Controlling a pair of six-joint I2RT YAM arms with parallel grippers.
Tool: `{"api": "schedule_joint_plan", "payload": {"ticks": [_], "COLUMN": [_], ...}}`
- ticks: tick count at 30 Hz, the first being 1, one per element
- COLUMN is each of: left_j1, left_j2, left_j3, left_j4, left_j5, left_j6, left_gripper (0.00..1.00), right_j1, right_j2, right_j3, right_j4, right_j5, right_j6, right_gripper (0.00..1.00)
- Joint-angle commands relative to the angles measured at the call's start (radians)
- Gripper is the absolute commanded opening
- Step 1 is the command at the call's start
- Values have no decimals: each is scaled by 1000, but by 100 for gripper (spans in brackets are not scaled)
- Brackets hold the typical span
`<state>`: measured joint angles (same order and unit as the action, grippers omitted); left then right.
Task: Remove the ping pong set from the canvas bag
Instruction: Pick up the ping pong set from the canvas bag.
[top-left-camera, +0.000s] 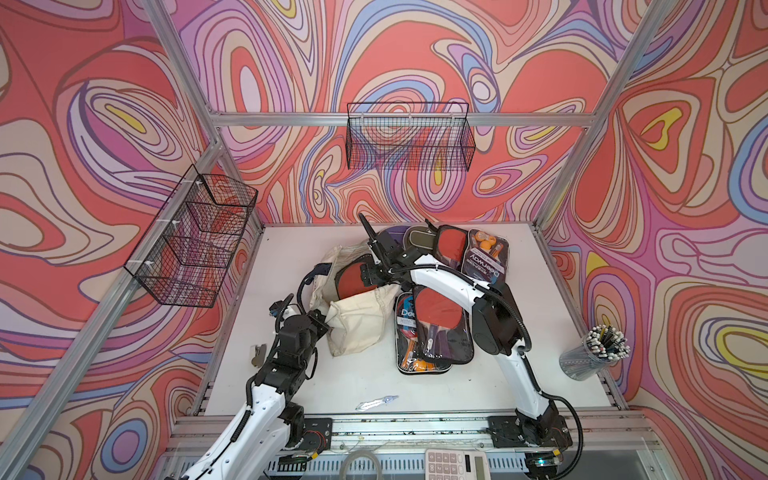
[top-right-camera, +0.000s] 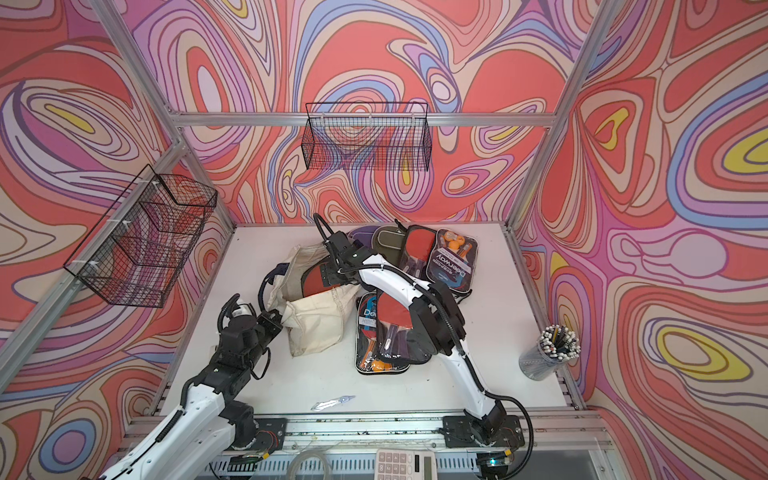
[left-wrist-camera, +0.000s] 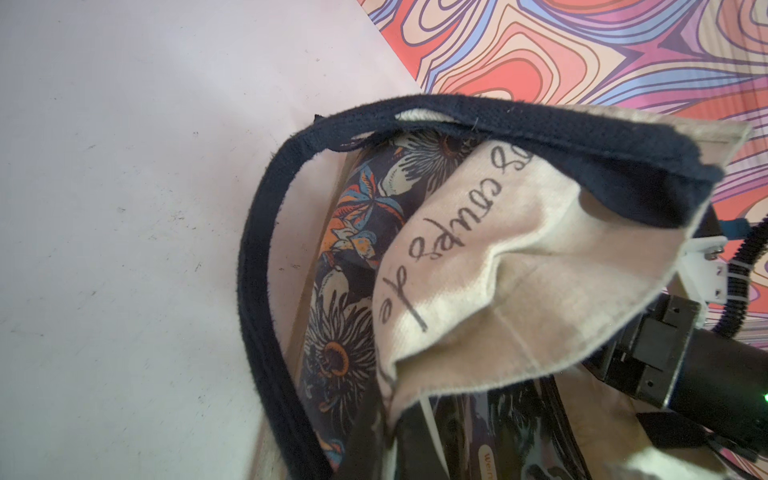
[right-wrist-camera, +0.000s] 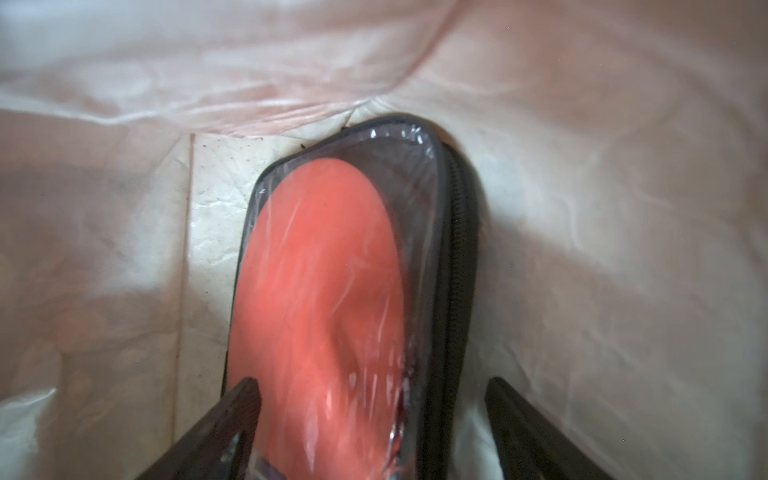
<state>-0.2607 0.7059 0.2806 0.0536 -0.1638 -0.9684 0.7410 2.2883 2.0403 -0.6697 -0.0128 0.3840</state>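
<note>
Here the set (right-wrist-camera: 324, 257) lies inside the bag (top-left-camera: 357, 328); right gripper (right-wrist-camera: 372, 382) gapes astride it, holding nothing; left gripper (top-left-camera: 324, 322) pinches the bag rim. Likely slick, stiff, light: clamp its zipped edge

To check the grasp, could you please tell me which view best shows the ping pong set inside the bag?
Right wrist view: the ping pong set fills it, red paddle in clear case, between open fingers. Both top views show only a red patch in the canvas bag; the left wrist view, mostly cloth.
</note>
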Motion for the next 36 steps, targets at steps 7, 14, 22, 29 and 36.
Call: {"api": "schedule_joint_plan", "payload": {"ticks": [7,14,22,29,36], "left_j1": [8,8,8,8,8], "left_j2": [38,47,32,17,21], "left_j3": [-11,-20,-25,-26,-28], "left_j4": [-3,11,2,-11,-11], "left_j5": [-17,-16,-19,-20,-16], "left_j6": [0,-4,-5,-6,-5], "left_gripper": [0,0,0,0,0], "right_j1": [2,5,11,11,11], "right_j2": [37,16,-23,-104,-169], "right_j3": [-58,-108,-135,-116,-46], "right_j4": [86,135,157,163,117], "right_j5": [-129,-175,-154,-106,-51], "right_j6": [25,44,55,44,12], "right_gripper": [78,39,0,0,0]}}
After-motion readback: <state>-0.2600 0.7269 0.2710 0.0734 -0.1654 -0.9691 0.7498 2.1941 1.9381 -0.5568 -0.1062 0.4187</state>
